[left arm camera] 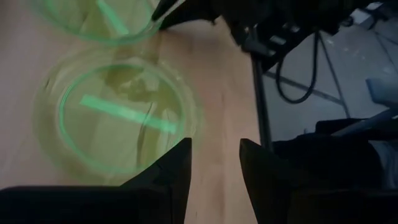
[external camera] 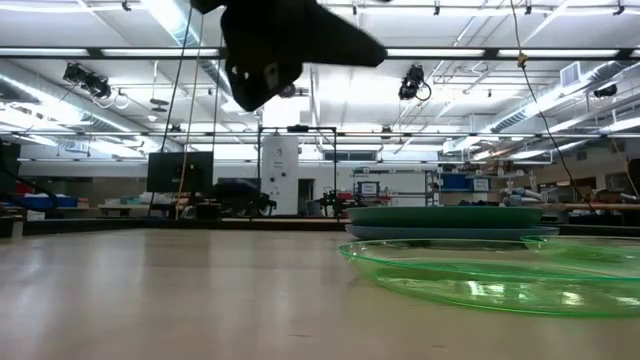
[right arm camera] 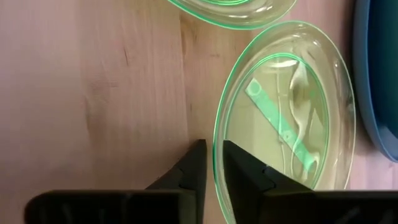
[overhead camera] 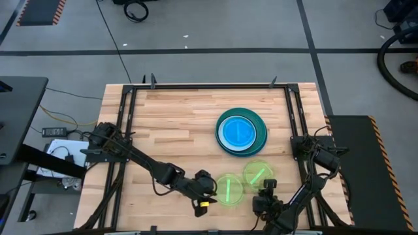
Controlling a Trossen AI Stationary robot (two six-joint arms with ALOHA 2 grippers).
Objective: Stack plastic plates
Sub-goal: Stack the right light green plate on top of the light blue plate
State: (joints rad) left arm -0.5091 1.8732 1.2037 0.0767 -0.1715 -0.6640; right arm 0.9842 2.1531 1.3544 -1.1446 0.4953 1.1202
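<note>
Wooden plank surface (overhead camera: 176, 124) inside a dark metal frame, grey floor around it with cables; low view shows a big workshop room behind, ceiling strip lights, shelving and equipment far back. High view gives the layout: a stack of plates (overhead camera: 241, 131) right of centre, blue large plate at bottom, a teal one on it and a cyan plate on top; a pale blue-white plate shows between the teal and cyan ones. Two neon-green plates sit toward the near edge, one (overhead camera: 229, 189) near centre, the other (overhead camera: 257, 173) just beside it and close to the stack. Both are translucent, shallow-rimmed, each showing a bright green bar. My left jaws (overhead camera: 204, 194) are just beside the near-centre green plate; left wrist view shows them apart, nothing between, at that plate's (left arm camera: 115, 115) rim. My right jaws (overhead camera: 266, 190) are at the near edge; only the right wrist view shows them narrowly apart around the rim of the other green plate (right arm camera: 289, 118), not visibly clamped. Low view shows the green rim (external camera: 470, 280) edge-on before the stack.
</note>
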